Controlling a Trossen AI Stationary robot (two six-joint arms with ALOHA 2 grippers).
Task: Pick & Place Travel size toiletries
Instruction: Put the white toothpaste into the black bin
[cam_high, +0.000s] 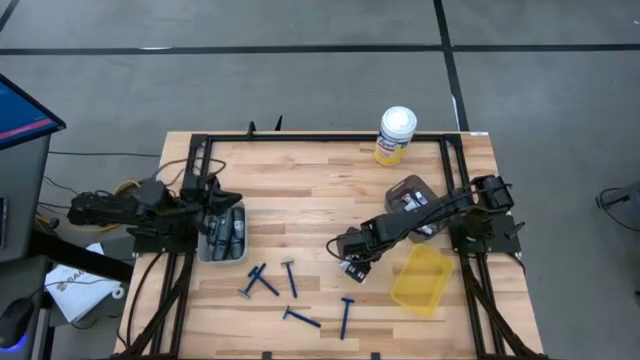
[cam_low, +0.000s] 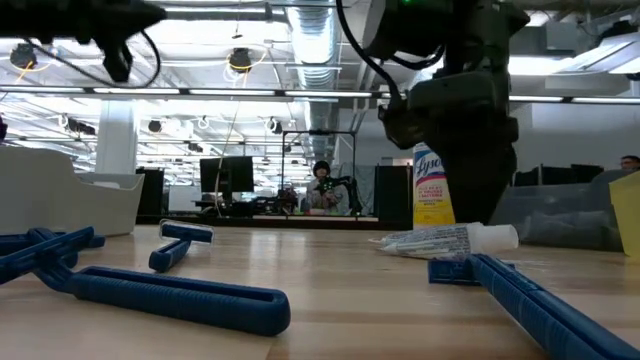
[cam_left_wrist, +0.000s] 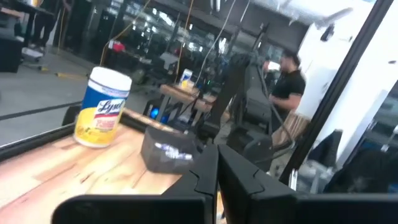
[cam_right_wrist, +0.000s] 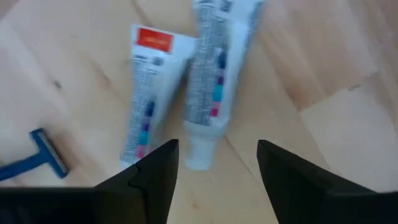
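Place: robotics lab, open-plan.
Signs: behind my desk (cam_low: 330, 250), exposed ceiling ducts (cam_low: 310, 40), monitors (cam_low: 235, 180), a seated person (cam_low: 322, 185).

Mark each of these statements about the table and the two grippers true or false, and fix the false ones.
1. The right gripper is open above two small tubes. True.
2. The left gripper is wide open. False: its fingers are shut together.
3. The yellow canister lies on its side. False: it stands upright at the table's far edge.
4. Several blue razors lie loose on the wood. True.
5. The yellow bin holds razors. False: none show in it.
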